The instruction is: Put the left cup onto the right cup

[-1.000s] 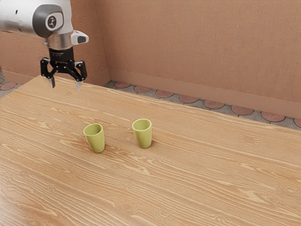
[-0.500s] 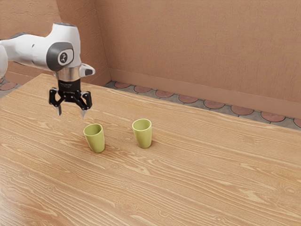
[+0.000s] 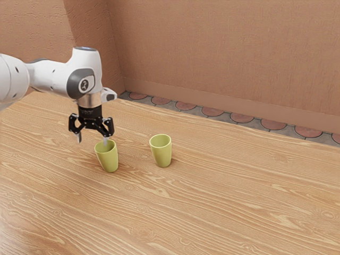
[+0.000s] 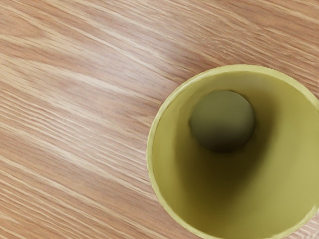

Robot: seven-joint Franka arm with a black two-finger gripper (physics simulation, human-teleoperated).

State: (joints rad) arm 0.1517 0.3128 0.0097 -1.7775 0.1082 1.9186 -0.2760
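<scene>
Left cup (image 3: 107,155) upright on table (image 3: 223,207), near right cup (image 3: 160,150) on exterior view's left, not touching. Gripper (image 3: 92,139) at left cup's rim, offset away from right cup, fingers apart, holding nothing. Offset probably lets fingers straddle cup wall for rim pinch.

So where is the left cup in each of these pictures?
Exterior view: the left cup stands upright on the table, on the exterior view's left of the other cup and apart from it.
Wrist view: the same cup seen from above, looking down into its open mouth.
Shared landmark: the wood-grain table around the cup.
</scene>
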